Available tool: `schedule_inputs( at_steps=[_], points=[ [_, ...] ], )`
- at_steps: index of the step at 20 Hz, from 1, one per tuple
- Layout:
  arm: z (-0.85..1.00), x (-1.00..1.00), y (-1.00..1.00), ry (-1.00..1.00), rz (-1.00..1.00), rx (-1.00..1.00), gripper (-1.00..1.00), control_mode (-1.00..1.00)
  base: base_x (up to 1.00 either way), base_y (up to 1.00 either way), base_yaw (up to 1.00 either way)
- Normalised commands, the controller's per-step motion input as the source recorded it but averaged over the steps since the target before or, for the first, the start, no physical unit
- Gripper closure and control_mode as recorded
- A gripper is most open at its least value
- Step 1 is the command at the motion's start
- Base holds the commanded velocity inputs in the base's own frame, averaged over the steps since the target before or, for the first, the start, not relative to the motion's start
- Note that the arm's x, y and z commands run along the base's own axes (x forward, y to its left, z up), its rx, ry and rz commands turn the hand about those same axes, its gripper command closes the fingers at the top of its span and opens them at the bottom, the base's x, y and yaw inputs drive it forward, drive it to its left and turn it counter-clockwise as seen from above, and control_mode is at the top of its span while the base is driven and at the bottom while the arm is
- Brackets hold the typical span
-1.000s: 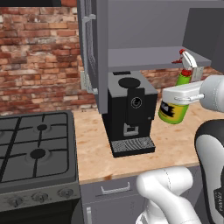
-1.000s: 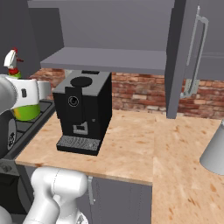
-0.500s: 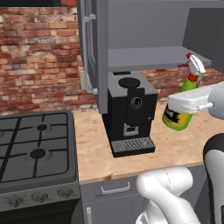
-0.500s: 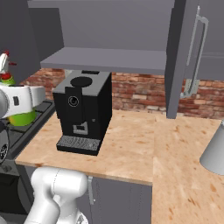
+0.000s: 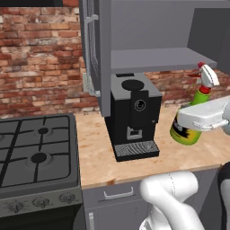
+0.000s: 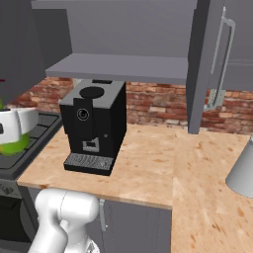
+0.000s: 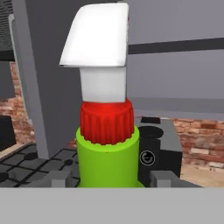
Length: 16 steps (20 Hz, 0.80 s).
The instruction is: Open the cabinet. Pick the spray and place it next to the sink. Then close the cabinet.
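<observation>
The spray [image 5: 201,97], a yellow-green bottle with a dark label and a red-and-white nozzle, hangs upright above the counter to the right of the coffee machine, with my gripper [image 5: 190,123] shut on its body. In the right base view the spray [image 6: 12,145] and the gripper [image 6: 13,127] sit at the left edge. The hand view shows the spray's green neck [image 7: 107,159], red collar and white nozzle rising between my fingertips [image 7: 160,177]. The cabinet [image 5: 157,59] stands open above, both doors swung out, and the visible part of its grey shelf [image 6: 118,67] is bare.
A black coffee machine [image 5: 134,116] stands on the wooden counter [image 6: 163,163] under the cabinet. A gas stove [image 5: 36,152] lies left of it. The cabinet's right door [image 6: 212,64] with its bar handle juts out over the counter. A grey rounded thing [image 6: 242,170] sits at the far right.
The arm has carried the spray out from the cabinet shelf, lower and towards the base. The bottle has stayed upright in the shut gripper.
</observation>
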Motion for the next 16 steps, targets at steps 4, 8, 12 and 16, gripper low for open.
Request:
schedule_inputs(
  at_steps=[4,8,12,16],
  points=[
    [0.17,0.91,0.05,0.28,-0.02,0.00,1.00,-1.00,0.00,0.00,0.00],
    [0.02,0.61,0.00,0.22,-0.01,0.00,1.00,-1.00,0.00,0.00,0.00],
    [0.00,0.00,-0.03,0.02,0.00,0.00,1.00,-1.00,0.00,0.00,0.00],
    [0.00,-0.10,0.00,0.00,0.00,0.00,1.00,-1.00,0.00,0.00,0.00]
  ],
)
